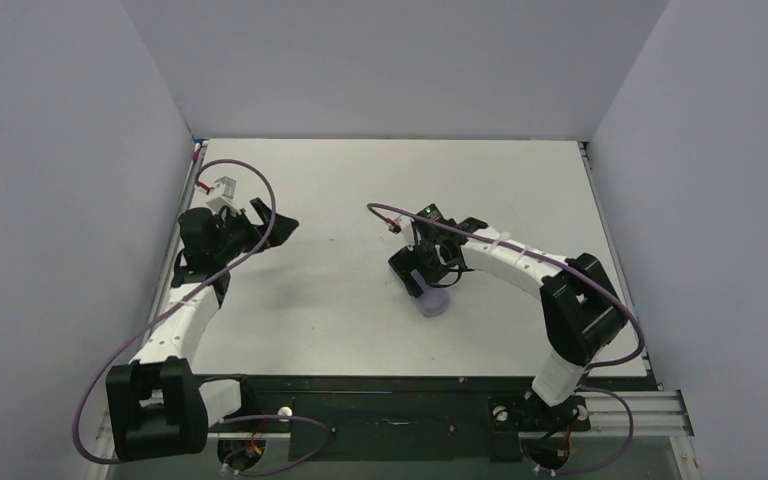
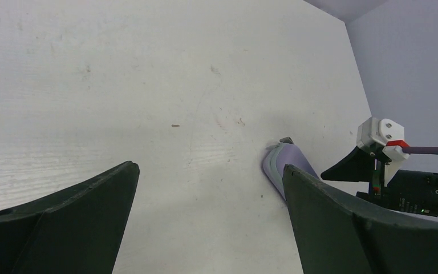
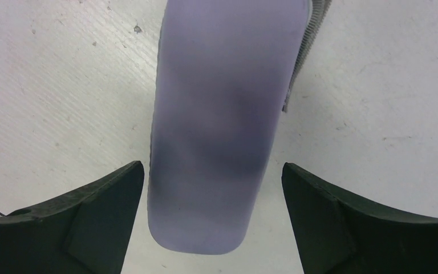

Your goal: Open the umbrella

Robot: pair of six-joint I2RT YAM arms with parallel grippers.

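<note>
No umbrella shows as such: no fabric canopy, shaft or handle is in view. A flat lilac pouch [image 1: 433, 301] with a grey zipper [image 3: 309, 40] lies on the white table near the middle. In the right wrist view the pouch [image 3: 217, 114] fills the centre, its rounded end between my fingers. My right gripper [image 3: 213, 171] is open, a finger on each side of that end, apart from it; it stands over the pouch [image 1: 422, 276]. My left gripper [image 1: 276, 222] is open and empty at the left, above bare table [image 2: 211, 188]. The pouch's end [image 2: 288, 162] shows beyond its right finger.
Pale walls enclose the table [image 1: 360, 180] on the left, back and right. A purple cable [image 1: 260, 190] loops over the left arm and another over the right arm [image 1: 520, 262]. The right wrist's camera mount [image 2: 383, 134] shows at the right of the left wrist view.
</note>
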